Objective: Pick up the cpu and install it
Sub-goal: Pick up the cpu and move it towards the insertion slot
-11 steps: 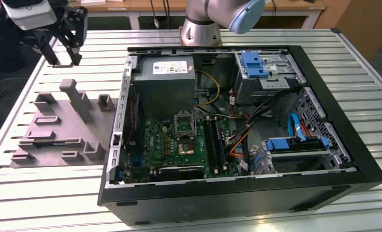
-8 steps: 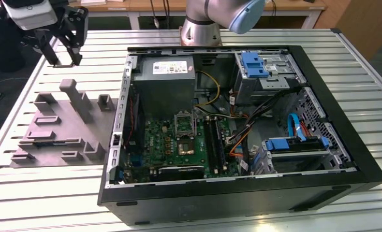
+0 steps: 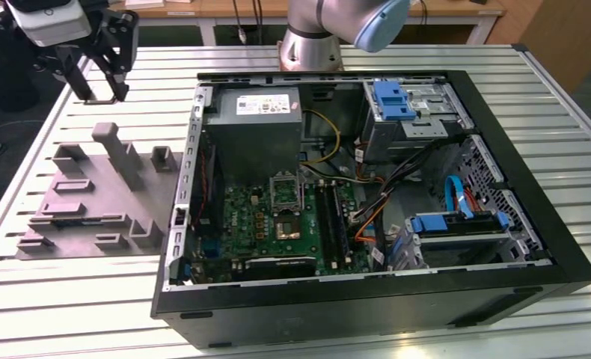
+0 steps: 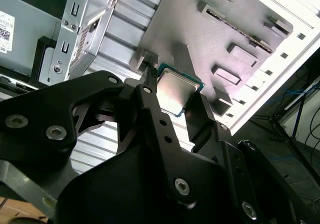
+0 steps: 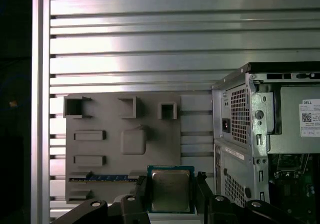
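In both wrist views my gripper (image 5: pixel 171 188) (image 4: pixel 176 95) is shut on the cpu (image 5: pixel 171 190) (image 4: pixel 174 90), a thin square chip with a silvery top and a green rim, held flat by its edges between the two black fingers. In the exterior view the gripper (image 3: pixel 101 88) hangs high over the slatted table at the far left, beyond the grey fixture plate (image 3: pixel 86 206). The open black computer case (image 3: pixel 535 247) lies on its side to the exterior view's right. Its green motherboard (image 3: pixel 275 224) faces up, with the socket frame (image 3: pixel 286 191) near its middle.
The fixture plate (image 5: pixel 122 144) has upright blocks and a blue-edged strip (image 5: pixel 102 177) lying in one slot. The arm's base (image 3: pixel 310 45) stands behind the case. Inside the case are a grey power supply (image 3: pixel 260 112), blue drive brackets (image 3: pixel 393 101) and loose cables (image 3: pixel 375 202).
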You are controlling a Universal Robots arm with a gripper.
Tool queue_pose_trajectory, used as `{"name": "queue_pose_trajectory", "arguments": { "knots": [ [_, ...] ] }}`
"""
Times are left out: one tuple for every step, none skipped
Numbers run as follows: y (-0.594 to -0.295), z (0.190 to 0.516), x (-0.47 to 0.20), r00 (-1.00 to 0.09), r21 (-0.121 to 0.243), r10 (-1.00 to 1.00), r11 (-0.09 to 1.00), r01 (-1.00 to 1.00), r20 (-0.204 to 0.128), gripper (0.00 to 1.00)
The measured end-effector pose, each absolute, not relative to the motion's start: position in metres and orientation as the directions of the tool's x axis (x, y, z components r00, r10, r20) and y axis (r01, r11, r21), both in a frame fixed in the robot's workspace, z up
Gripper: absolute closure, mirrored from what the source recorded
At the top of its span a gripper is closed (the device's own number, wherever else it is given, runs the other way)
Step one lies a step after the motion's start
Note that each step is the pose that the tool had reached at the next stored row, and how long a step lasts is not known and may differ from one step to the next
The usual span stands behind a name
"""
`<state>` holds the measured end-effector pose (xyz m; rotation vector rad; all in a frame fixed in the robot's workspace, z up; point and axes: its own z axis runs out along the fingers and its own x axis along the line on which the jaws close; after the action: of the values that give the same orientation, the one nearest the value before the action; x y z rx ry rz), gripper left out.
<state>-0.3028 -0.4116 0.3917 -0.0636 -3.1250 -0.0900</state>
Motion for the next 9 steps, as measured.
{"name": "queue_pose_trajectory", "arguments": {
  "knots": [
    [-0.4117,0.3917,-0.3025,-0.999,0.057,0.040,0.998,0.041,0.016,0.53],
    [-0.4116,0.3917,-0.3022,-0.999,0.057,0.040,0.998,0.041,0.016,0.53],
    [-0.4116,0.3917,-0.3020,-0.999,0.057,0.040,0.998,0.041,0.016,0.53],
    [-0.4116,0.3917,-0.3017,-0.999,0.057,0.040,0.998,0.041,0.016,0.53],
    [-0.4116,0.3917,-0.3015,-0.999,0.057,0.040,0.998,0.041,0.016,0.53],
    [-0.4117,0.3917,-0.3012,-0.999,0.057,0.040,0.998,0.041,0.016,0.53],
    [-0.4116,0.3917,-0.3009,-0.999,0.057,0.040,0.998,0.041,0.016,0.53],
    [-0.4116,0.3917,-0.3007,-0.999,0.057,0.040,0.998,0.041,0.016,0.53],
    [-0.4116,0.3917,-0.3004,-0.999,0.057,0.040,0.998,0.041,0.016,0.53]
  ]
}}
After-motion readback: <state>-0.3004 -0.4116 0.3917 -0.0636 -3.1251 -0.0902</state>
